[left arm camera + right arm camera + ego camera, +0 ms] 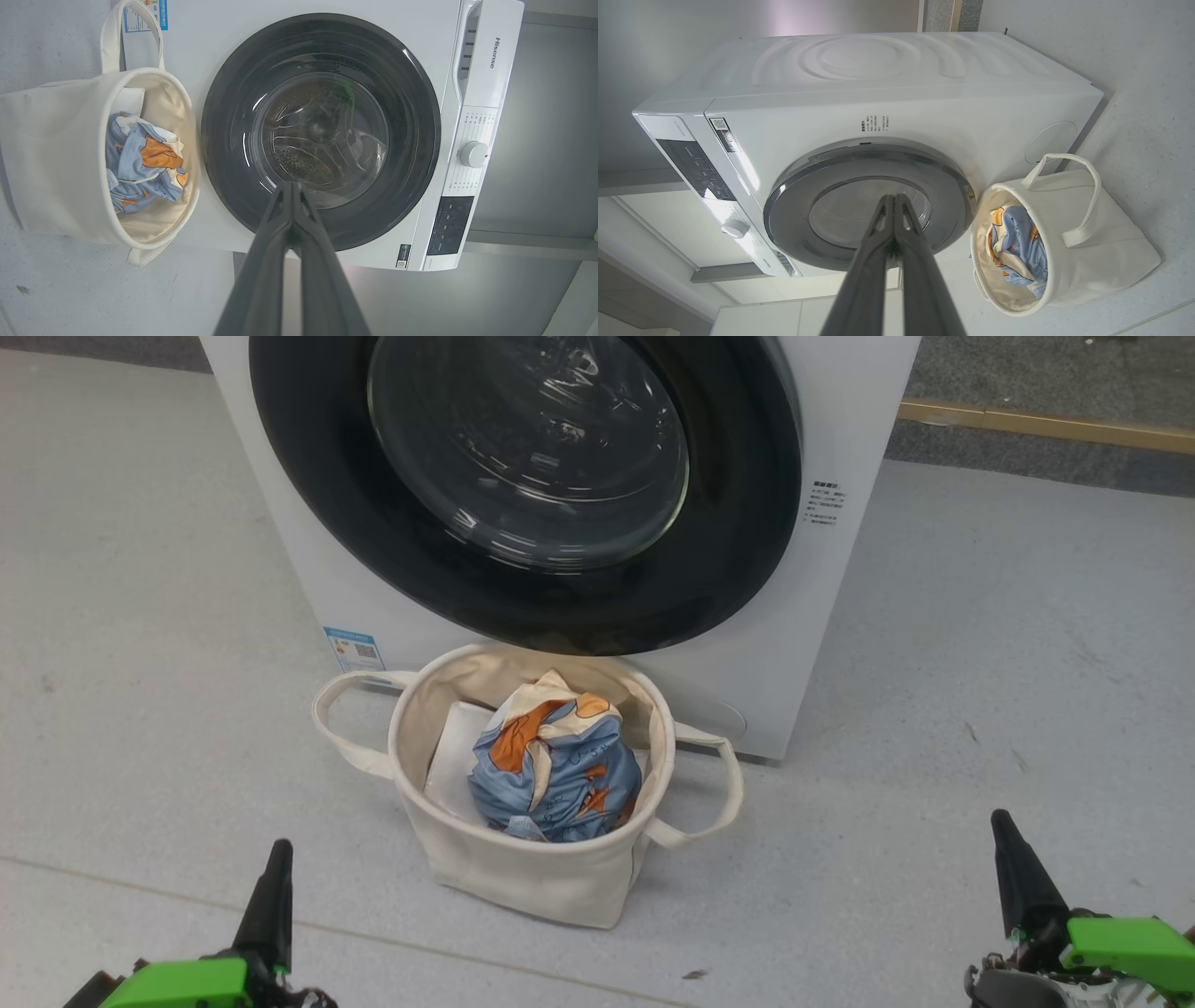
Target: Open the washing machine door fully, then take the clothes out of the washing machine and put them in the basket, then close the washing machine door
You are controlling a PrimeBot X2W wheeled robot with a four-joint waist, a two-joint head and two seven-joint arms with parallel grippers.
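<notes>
The washing machine [840, 420] [224, 42] [924, 107] stands on the floor with its round black-rimmed door [532, 476] [322, 135] [868, 205] closed flat against the front. Just before it sits the cream basket [541, 877] [51, 154] [1101, 242]. Inside lies the light blue and orange clothes bundle [555, 761] [142, 163] [1020, 242]. My left gripper [277, 859] [290, 186] is shut and empty, low at the left, well back from the basket. My right gripper [1004, 826] [894, 198] is shut and empty at the lower right.
A plain white folded sheet [457, 756] rests in the basket beside the bundle. Pale grey floor [140, 663] stretches to both sides of the machine. A wooden strip [1046, 425] runs along the far right behind it.
</notes>
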